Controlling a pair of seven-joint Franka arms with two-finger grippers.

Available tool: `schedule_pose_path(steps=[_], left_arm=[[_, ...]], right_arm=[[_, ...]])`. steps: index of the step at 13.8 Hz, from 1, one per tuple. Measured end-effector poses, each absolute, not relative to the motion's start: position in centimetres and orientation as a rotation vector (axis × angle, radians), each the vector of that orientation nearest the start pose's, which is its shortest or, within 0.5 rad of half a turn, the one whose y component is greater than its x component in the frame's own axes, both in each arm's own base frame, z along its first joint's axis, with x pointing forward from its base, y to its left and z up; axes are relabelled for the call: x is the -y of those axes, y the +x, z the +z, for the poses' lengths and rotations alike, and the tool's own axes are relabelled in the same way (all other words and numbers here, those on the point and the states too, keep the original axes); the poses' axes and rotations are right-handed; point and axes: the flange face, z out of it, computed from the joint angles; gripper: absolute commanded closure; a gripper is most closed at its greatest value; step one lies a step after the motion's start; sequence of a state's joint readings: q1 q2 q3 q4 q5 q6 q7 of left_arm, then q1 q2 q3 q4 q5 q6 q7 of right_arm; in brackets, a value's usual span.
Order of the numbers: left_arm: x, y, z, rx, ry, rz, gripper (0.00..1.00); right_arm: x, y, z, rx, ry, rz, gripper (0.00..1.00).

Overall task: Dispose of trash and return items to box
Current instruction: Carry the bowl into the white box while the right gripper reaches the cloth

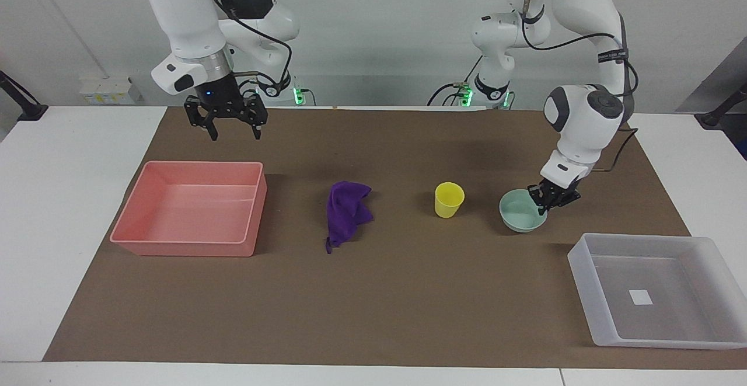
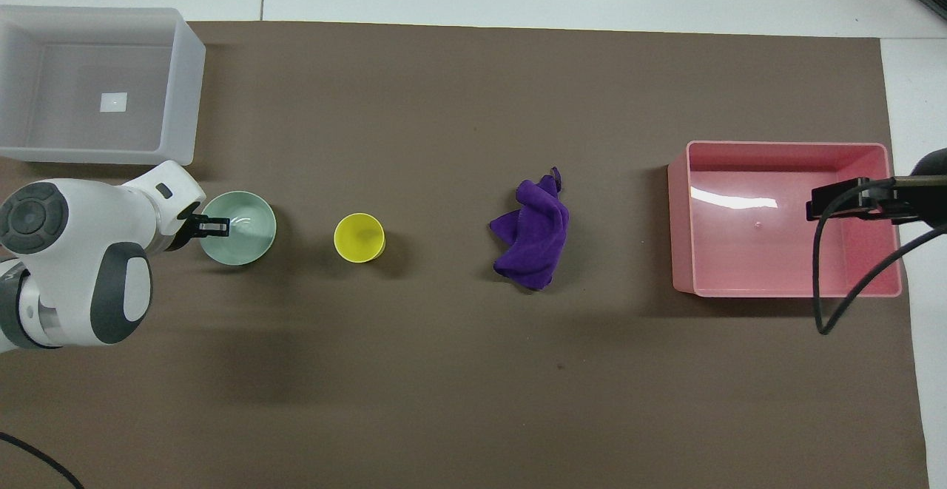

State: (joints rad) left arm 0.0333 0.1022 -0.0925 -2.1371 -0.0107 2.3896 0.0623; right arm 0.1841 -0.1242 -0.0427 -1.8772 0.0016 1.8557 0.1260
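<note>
Two robot arms work at a table with a brown mat [image 1: 408, 292] on it. The left gripper [image 1: 548, 198] is down at the mint-green bowl [image 1: 519, 214], at the left arm's end of the table. Its fingers are pressed together on the bowl's rim, on the edge that is toward the left arm's end. The bowl sits on the mat.

The yellow cup [image 1: 449, 199] stands just beside the bowl, toward the middle of the table. The purple cloth [image 1: 347, 214] lies in a soft heap near the middle, with a thin tail hanging off the end farther from the robots. The clear box [image 1: 586, 281] with a small white label [image 1: 640, 297] is near the bowl, farther from the robots than it.

The right gripper [image 1: 231, 132] hangs in the air with its fingers spread apart. It holds nothing. It is up over the pink bin [image 1: 192, 250].
</note>
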Motion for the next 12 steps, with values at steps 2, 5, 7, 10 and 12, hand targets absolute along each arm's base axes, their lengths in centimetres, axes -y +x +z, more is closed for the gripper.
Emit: schedule_pose_path(steps=[2,5,7,10,12], left_arm=[[2.9,58.7,41.5,-0.167,-3.143,-0.256,1.00],[1.4,61.7,46.2,-0.128,-3.141,-0.313,1.00],[-1.0,64.4,48.1,-0.071,-3.145,-0.306,1.00],[-5.3,68.9,48.0,0.002,-3.150,-0.312,1.00],[-8.3,71.8,46.4,0.029,-3.154,-0.312,1.00]], right_arm=[[-9.0,52.8,56.2,0.058,-3.108,-0.184,0.00],[-11.7,52.9,54.2,0.045,-3.073,-0.246,0.00],[-13.5,53.4,53.1,0.030,-3.020,-0.271,0.00],[-16.3,54.3,50.6,0.069,-3.005,-0.287,0.00],[-18.2,54.8,48.8,0.101,-3.002,-0.293,0.00]])
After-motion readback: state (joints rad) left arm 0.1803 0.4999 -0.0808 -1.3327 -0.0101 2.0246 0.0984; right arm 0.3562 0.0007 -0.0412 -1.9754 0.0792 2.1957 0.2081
